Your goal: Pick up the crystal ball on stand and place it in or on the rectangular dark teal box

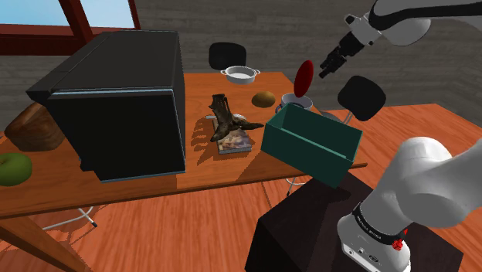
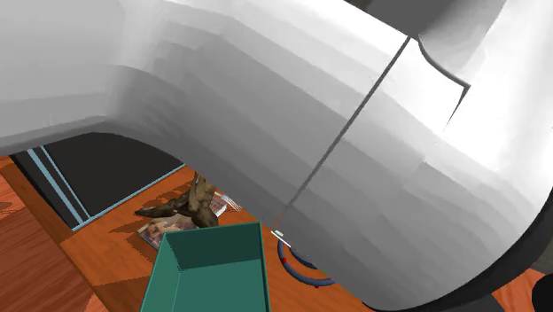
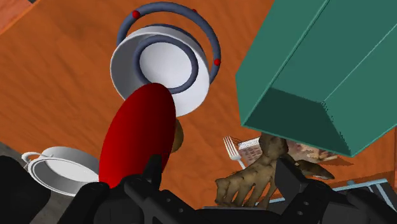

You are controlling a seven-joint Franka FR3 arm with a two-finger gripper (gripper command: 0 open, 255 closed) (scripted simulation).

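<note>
The crystal ball on stand [image 1: 298, 91] is a white cup-like base with blue rings and a dark red oval body [image 3: 137, 133] leaning out of it. It stands on the wooden table [image 1: 154, 189] just behind the teal box [image 1: 309, 143]. The box is open-topped and empty, at the table's near corner. My gripper [image 1: 330, 66] hangs in the air above and to the shoulder view's right of the ball, touching nothing. In the wrist view the gripper [image 3: 218, 167] is open, its black fingers [image 3: 151, 170] well apart, with the red body near one finger and the teal box [image 3: 318, 70] near the other.
A big black box [image 1: 123, 100] fills the table's left half. A brown gnarled wood piece [image 1: 228, 120] sits on a magazine beside the teal box. A white pot [image 1: 240, 74], a brown round thing [image 1: 263, 99], a loaf [image 1: 35, 127] and a green apple [image 1: 11, 168] also stand there. Black chairs [image 1: 361, 96] flank the table.
</note>
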